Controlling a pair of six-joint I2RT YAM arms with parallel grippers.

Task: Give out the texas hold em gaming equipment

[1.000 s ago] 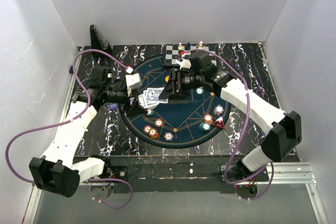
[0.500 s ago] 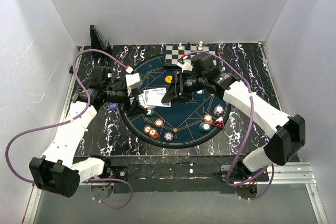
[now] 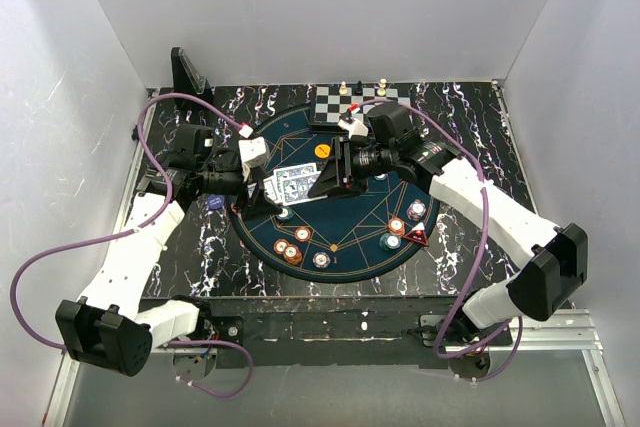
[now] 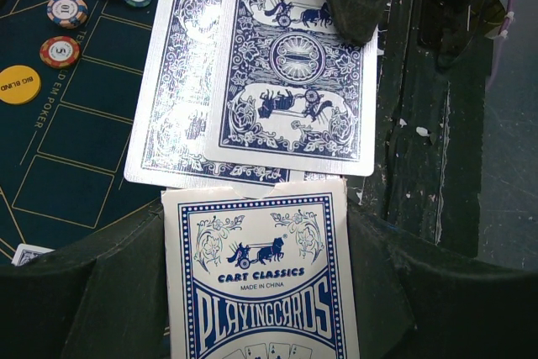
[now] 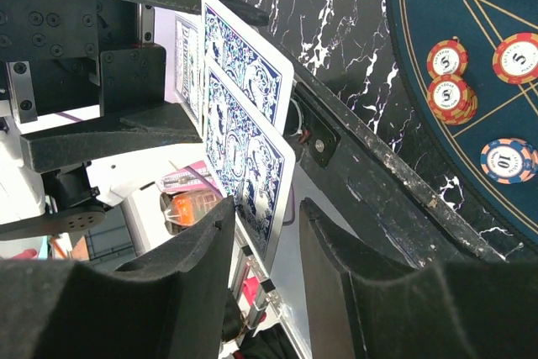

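Your left gripper (image 4: 252, 292) pinches the card box (image 4: 261, 279). Your right gripper (image 5: 265, 241) straddles a fanned playing card (image 5: 248, 178); whether it is gripped, cannot tell.

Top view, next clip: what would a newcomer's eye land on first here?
Both arms meet over the round dark-blue mat, passing blue-backed cards between them: the left claw is shut on the card box, and the right claw has its fingers either side of a card's edge. Poker chips dot the mat's near half, and a chessboard sits behind.
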